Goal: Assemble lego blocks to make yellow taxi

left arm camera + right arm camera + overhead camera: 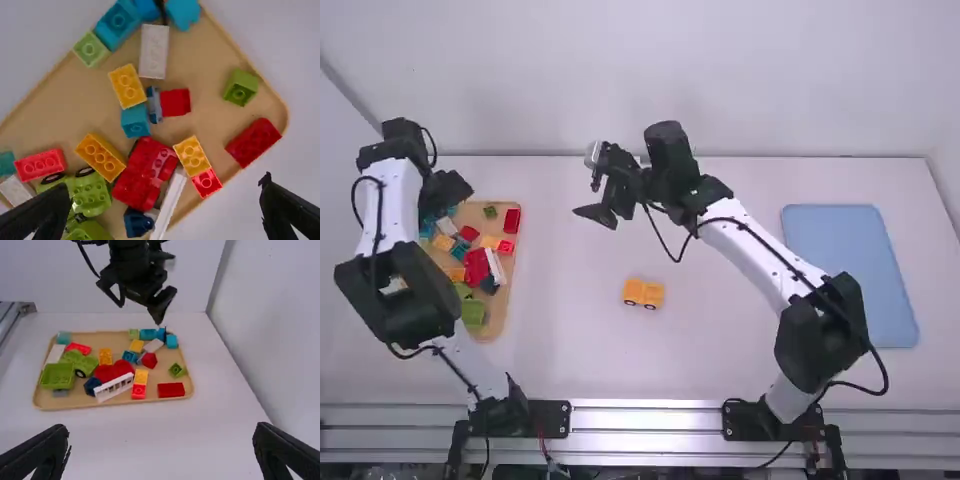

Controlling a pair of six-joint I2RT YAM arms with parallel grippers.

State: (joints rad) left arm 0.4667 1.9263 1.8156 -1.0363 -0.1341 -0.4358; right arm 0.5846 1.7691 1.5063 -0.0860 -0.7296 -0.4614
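A yellow block assembly with dark wheels (643,293) stands on the table's middle, apart from both grippers. My left gripper (447,192) is over the far part of the wooden tray (500,325); in the left wrist view that gripper (165,212) is open, its fingers wide apart. Loose yellow blocks (127,86) lie in the tray, one of them an orange-yellow block (192,156) touching a small red one (206,183). Beyond the assembly, left of the right arm's wrist, is my right gripper (595,195). In the right wrist view this gripper (160,452) stands open with nothing between its fingers.
The tray also holds red blocks (171,390), green pieces (57,376), blue blocks (117,22) and a white fence-like piece (114,387). A blue tray (850,275) lies at the table's right side. Walls rise behind the table and at its left.
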